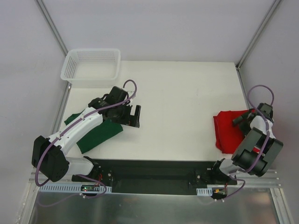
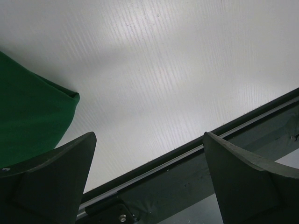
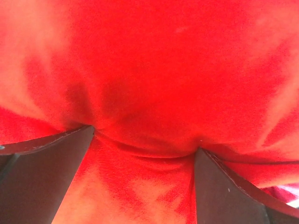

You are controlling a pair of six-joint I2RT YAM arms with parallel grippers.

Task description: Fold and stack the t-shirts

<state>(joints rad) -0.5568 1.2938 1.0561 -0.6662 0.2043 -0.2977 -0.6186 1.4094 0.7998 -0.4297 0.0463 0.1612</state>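
L gripper (image 2: 148, 139): jaws wide apart, nothing btwn them, over bare table (image 1: 187, 98) just right of green shirt (image 1: 100, 135). On wrist cam I see its folded corner near the left finger. Shirt lies partly under L arm, close to table's left edge. Basket (image 1: 74, 70) is at the far-left corner. R gripper (image 3: 145, 134): jaws apart too, pressed onto red shirt (image 1: 226, 130), cloth bulging btwn fingers. Red sits folded at right edge. Broad white stretch btwn the shirts.
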